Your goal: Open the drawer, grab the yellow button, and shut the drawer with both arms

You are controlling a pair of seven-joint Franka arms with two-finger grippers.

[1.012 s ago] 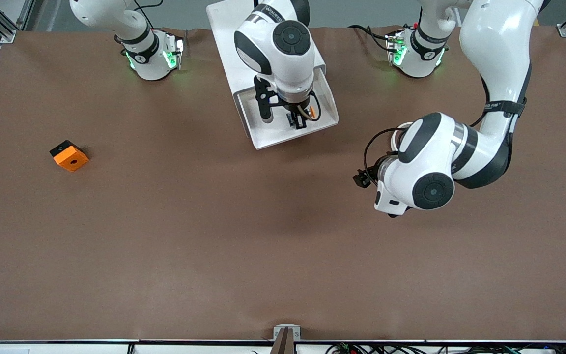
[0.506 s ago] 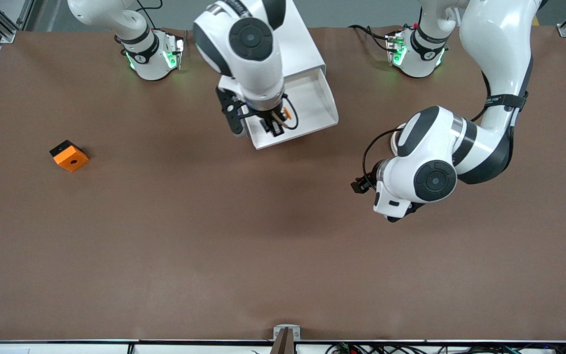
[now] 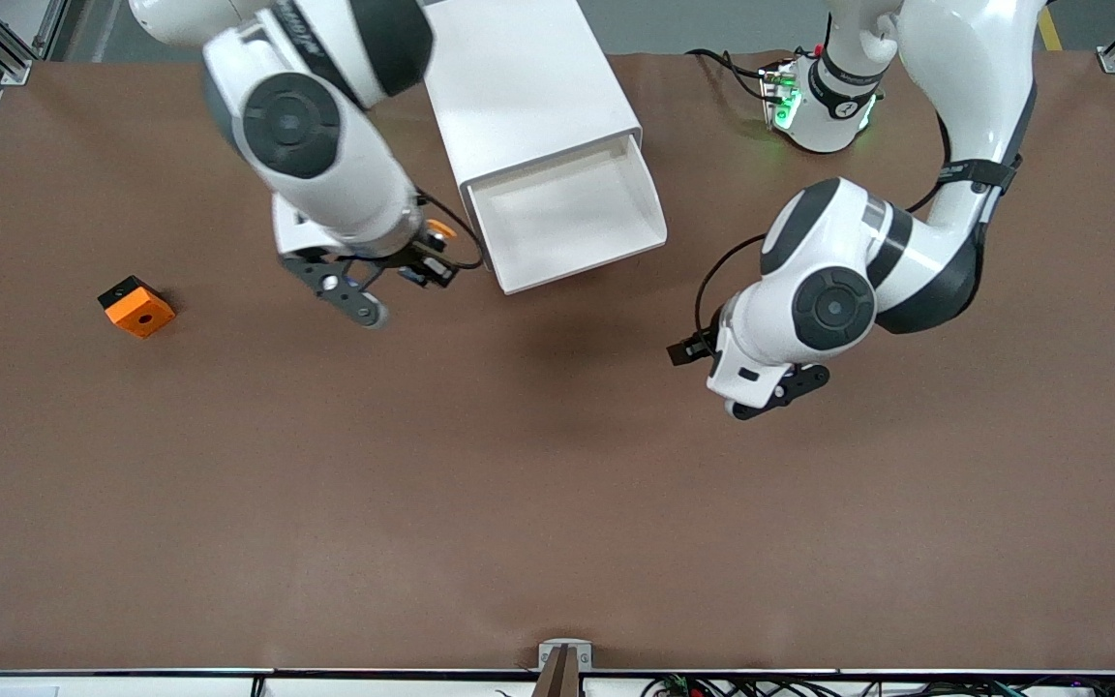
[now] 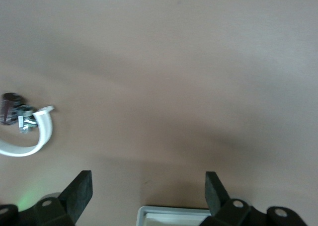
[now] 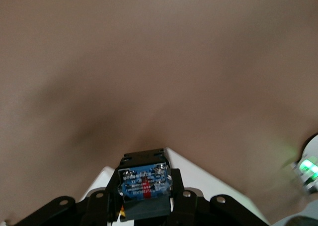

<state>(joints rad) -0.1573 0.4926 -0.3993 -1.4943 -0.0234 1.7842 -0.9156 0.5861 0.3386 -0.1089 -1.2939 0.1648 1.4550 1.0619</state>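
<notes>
Brown counter (image 3: 557, 503) lies bare near the camera; right pincer (image 3: 419, 263) grips the button (image 5: 144, 185) above it beside the open drawer (image 3: 572, 218), left pincer (image 4: 148, 193) hovering spread apart.

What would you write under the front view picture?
Right hand carries the button over the table beside the open drawer; left hand moves toward the drawer.
</notes>
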